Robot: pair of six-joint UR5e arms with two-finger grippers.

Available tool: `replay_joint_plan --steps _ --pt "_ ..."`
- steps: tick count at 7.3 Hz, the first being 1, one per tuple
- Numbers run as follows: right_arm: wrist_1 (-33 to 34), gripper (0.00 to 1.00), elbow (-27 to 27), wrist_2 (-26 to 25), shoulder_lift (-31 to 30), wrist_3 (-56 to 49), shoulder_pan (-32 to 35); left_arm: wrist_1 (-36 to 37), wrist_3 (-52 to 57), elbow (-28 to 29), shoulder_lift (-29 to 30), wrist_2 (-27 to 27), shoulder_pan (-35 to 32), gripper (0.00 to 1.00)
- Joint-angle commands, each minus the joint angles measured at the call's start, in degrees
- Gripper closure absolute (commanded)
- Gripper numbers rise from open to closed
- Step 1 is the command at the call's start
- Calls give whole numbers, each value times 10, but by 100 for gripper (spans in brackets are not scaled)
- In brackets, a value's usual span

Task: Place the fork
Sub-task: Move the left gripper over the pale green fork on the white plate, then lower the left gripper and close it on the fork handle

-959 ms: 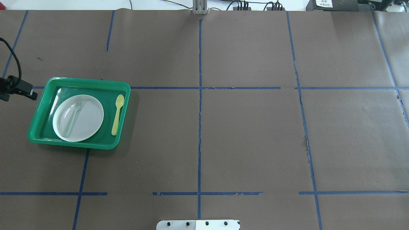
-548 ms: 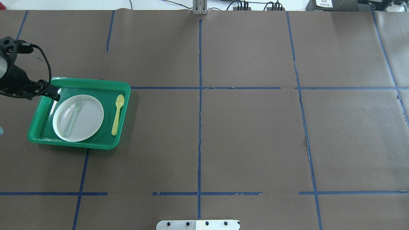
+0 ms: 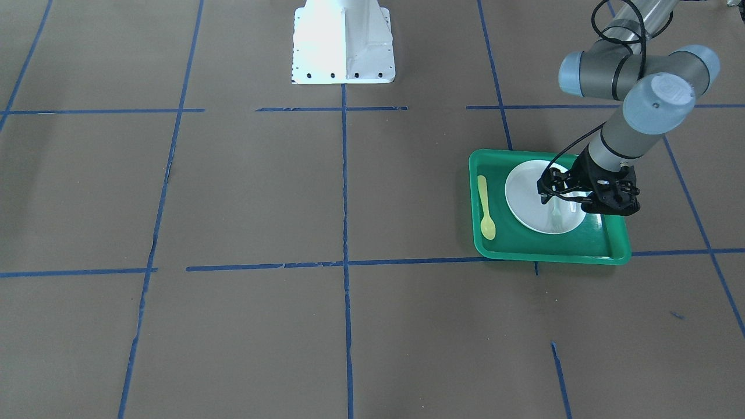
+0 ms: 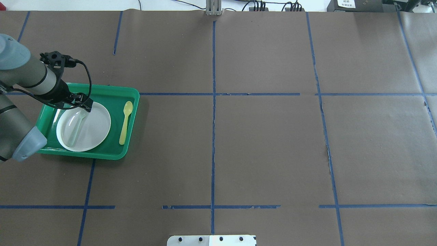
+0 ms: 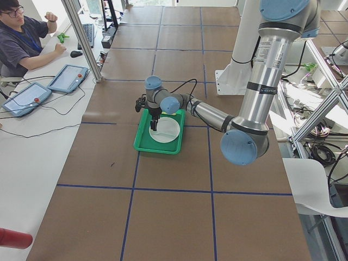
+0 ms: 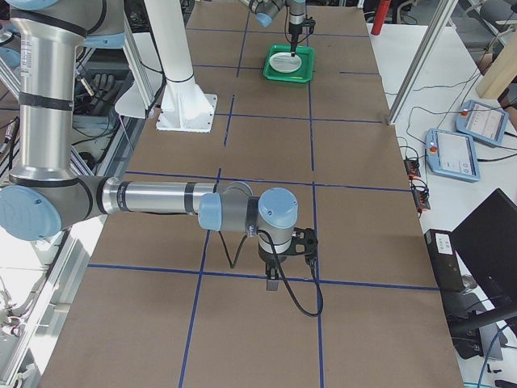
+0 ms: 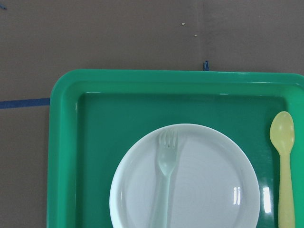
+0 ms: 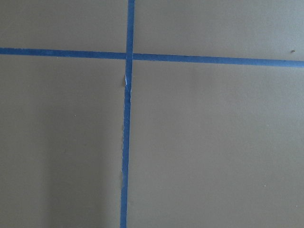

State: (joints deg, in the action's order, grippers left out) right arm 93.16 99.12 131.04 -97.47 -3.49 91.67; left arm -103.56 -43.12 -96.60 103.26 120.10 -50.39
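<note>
The pale fork [image 4: 75,128] lies free on the white plate [image 4: 97,126] inside the green tray [image 4: 102,89] at the table's left. Its tines point to the table's far side. In the left wrist view the fork [image 7: 165,175] lies on the plate [image 7: 209,171], with no fingers in sight. My left gripper [image 4: 84,104] hovers above the plate's far edge, over the fork's tines. In the front view it [image 3: 588,201] looks open and empty above the fork [image 3: 557,216]. My right gripper [image 6: 275,275] shows only in the exterior right view, over bare table; it looks empty, but I cannot tell whether it is open or closed.
A yellow spoon [image 4: 125,123] lies in the tray to the right of the plate. The robot's white base plate [image 3: 342,41] stands at the table's near middle. Blue tape lines cross the brown table cover. An operator [image 5: 22,38] sits at a side desk.
My left arm has swung in from the table's left edge and now hangs over the tray and the plate's far edge. The fork, plate and spoon have not moved.
</note>
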Motion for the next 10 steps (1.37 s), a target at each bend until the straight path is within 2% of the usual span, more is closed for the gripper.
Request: replay_joint_plan --steps 1,2,3,8,10 --pt "0 0 -1 0 0 0 0 -72 -44 26 -21 -11 18 0" --pt "0 0 0 0 0 0 0 -121 -56 33 -44 -11 19 0" --pt "0 0 0 0 0 0 0 -138 -82 33 -50 -11 23 0" --pt "0 0 0 0 0 0 0 -137 -96 34 -50 -12 57 0" --pt "0 0 0 0 0 0 0 -137 -93 28 -51 -12 56 21"
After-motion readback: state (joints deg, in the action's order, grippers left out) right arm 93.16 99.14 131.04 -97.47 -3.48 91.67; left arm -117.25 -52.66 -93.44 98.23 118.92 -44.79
